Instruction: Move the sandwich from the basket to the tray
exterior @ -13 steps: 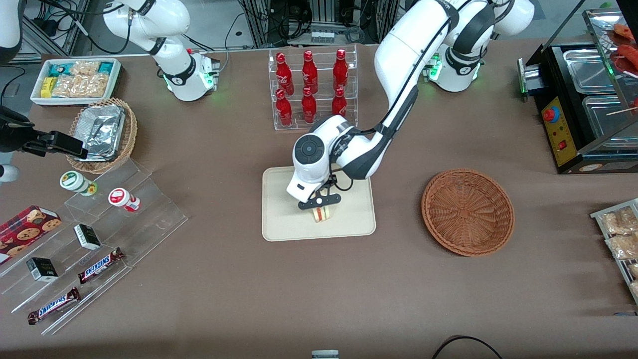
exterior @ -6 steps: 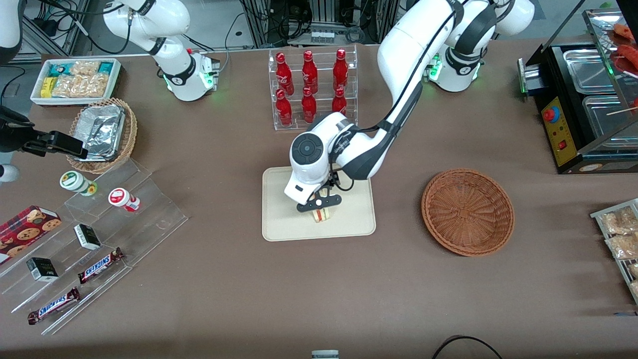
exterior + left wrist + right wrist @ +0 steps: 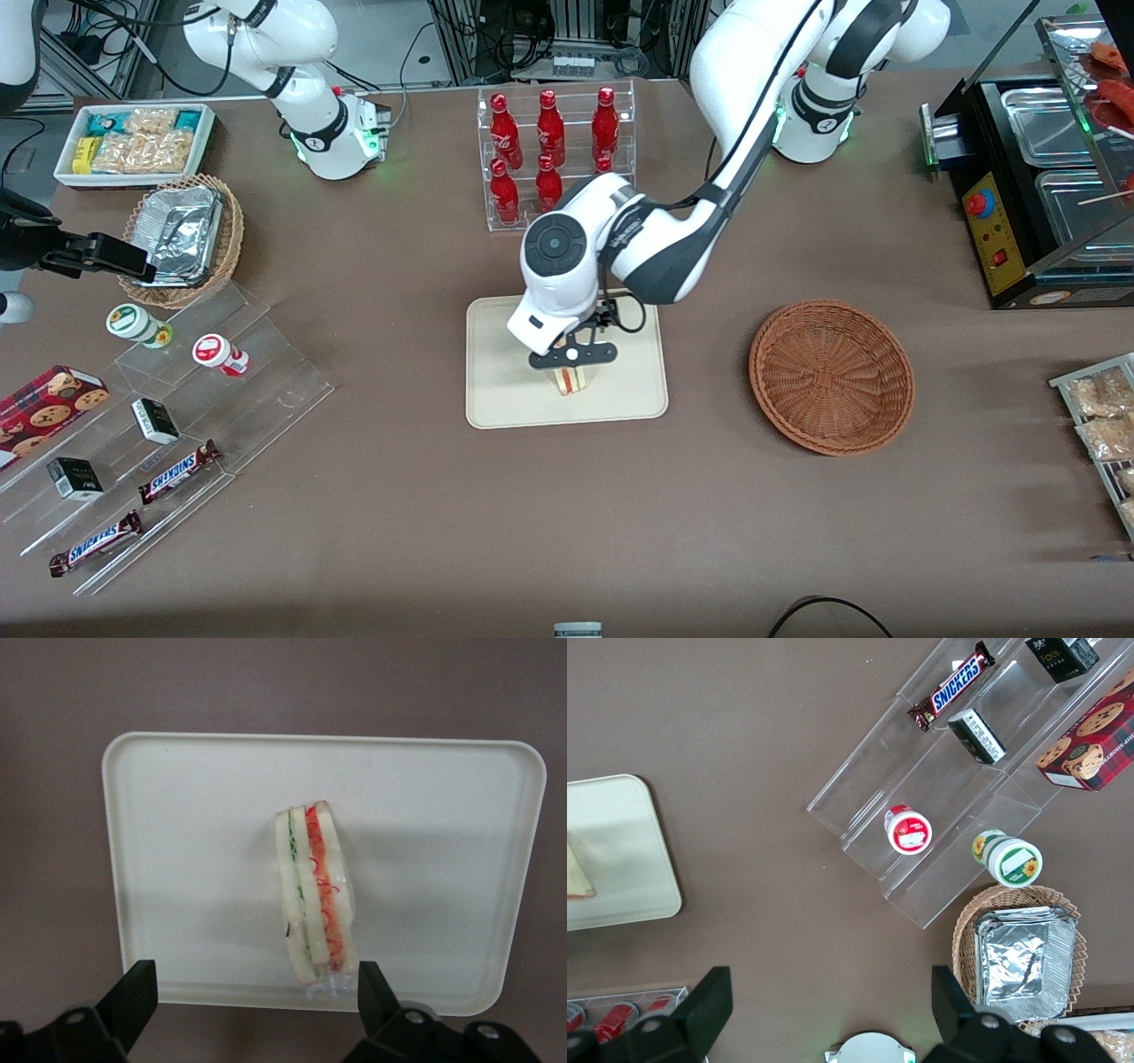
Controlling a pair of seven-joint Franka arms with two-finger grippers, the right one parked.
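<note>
The sandwich (image 3: 572, 380) (image 3: 315, 897) stands on its edge on the beige tray (image 3: 496, 390) (image 3: 177, 833), a wrapped wedge with red and green layers. My left gripper (image 3: 571, 356) (image 3: 257, 1010) hangs open just above it, with nothing between its fingers (image 3: 133, 997). The sandwich is free of both fingers. A corner of the sandwich (image 3: 576, 873) and the tray (image 3: 620, 859) also show in the right wrist view. The reddish-brown wicker basket (image 3: 831, 376) sits empty on the table toward the working arm's end.
A clear rack of red bottles (image 3: 554, 155) stands farther from the front camera than the tray. Toward the parked arm's end are clear steps with snack bars (image 3: 177, 471), cups (image 3: 219, 353) and a tan basket of foil trays (image 3: 182, 235). A black food warmer (image 3: 1036, 186) stands at the working arm's end.
My gripper has let go of the sandwich and risen a little above it. The sandwich stays where it was on the tray, and the arm's elbow has swung upward.
</note>
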